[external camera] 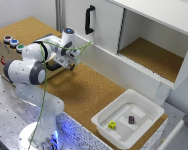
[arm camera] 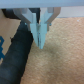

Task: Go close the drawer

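Tool (external camera: 72, 64) hangs well above the table at the front face of the cork-topped box (external camera: 11, 54) on the exterior view's left, arm (external camera: 29, 70) folded in front of it. In the wrist view the fingers (arm camera: 41, 31) are pressed together, nothing between them, tips pointing down at the cork surface (external camera: 89, 90). The drawer (external camera: 58, 71) is hard to make out: only a pale wood front and its black handle show under the tool and arm, on the box's front below the three buttons (external camera: 14, 43), so can't tell how far it sticks out or whether it's nearly shut. The dark shape (arm camera: 17, 52) beside the fingers in the wrist view could be the handle or part of the arm; too blurred to say. Judgement: the step in hand is the push itself, w/ the tool either at or just beside the drawer front. To do it well, keep the fingers together as a flat pusher, meet the front panel squarely near its middle, and drive straight along the slide direction toward the box, i.e. toward the exterior view's left and far side; an off-centre shove could skew the drawer and jam it. Go low but off the cork so the tips don't drag. The white cabinet (external camera: 101, 25) w/ its tall black handle (external camera: 89, 19) and the white tray (external camera: 128, 117) w/ two small blocks sit well apart on the right, out of the path.
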### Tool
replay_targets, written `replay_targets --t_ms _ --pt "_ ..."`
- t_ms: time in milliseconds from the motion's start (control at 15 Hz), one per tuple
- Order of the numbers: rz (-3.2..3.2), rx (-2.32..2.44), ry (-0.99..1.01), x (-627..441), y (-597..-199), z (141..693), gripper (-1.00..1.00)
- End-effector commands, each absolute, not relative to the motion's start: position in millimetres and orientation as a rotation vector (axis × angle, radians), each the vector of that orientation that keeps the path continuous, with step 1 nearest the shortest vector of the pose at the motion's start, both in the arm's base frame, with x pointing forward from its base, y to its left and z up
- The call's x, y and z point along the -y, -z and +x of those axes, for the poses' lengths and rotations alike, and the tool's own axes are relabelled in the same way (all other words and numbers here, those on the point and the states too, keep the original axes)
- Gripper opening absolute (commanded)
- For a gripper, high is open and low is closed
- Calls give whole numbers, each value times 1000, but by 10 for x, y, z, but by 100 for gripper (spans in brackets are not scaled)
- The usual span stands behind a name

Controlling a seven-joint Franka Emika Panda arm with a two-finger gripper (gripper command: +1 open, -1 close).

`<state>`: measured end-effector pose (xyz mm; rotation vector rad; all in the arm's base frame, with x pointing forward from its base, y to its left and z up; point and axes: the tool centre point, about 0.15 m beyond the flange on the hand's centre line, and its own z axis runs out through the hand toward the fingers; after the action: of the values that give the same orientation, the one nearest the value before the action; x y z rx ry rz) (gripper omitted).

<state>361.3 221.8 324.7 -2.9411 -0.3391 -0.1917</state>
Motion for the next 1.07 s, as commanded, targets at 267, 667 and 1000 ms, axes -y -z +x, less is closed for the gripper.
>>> replay_targets --t_ms 267,667,1000 --pt "-2892 483 111 -3118 -3357 3834 -100" --pt "-2987 363 143 -2504 -3478 3713 -100" --pt "-3060 356 181 -1642 -3703 3492 100"
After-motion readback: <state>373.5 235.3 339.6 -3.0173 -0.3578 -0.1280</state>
